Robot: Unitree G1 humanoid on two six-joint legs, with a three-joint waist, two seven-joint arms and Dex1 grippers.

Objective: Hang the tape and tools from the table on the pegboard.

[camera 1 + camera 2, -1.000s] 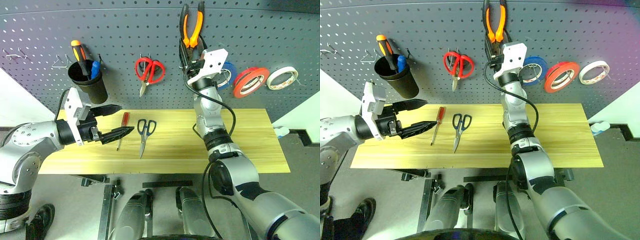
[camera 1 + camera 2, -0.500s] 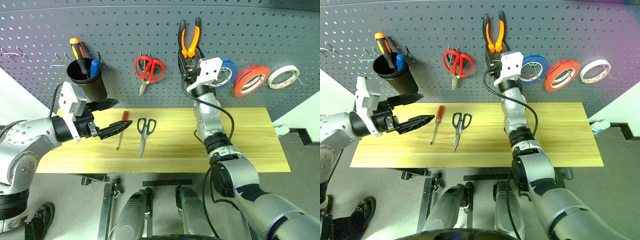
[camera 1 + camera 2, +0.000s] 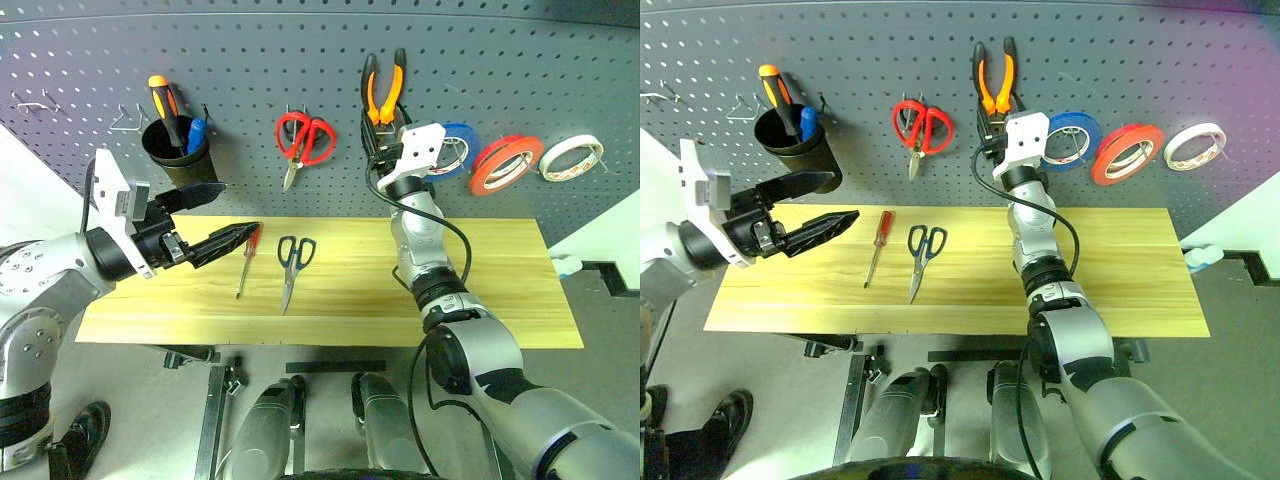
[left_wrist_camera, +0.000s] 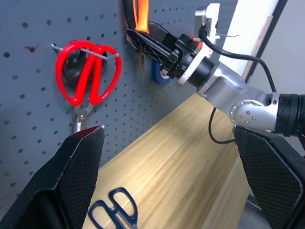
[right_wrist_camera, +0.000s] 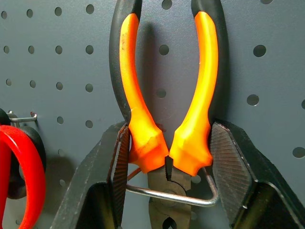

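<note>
Right tool [image 5: 167, 167] clamped on pliers [image 5: 164, 90] at pegboard [image 3: 250, 60] hook.
Left tool [image 3: 222, 215] held open above bench [image 3: 500, 290].

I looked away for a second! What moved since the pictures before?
The right gripper came down the pegboard with the pliers, now sitting in a wire hook. The left gripper, open, drew back from the screwdriver. The scissors and the tape stayed put.
</note>
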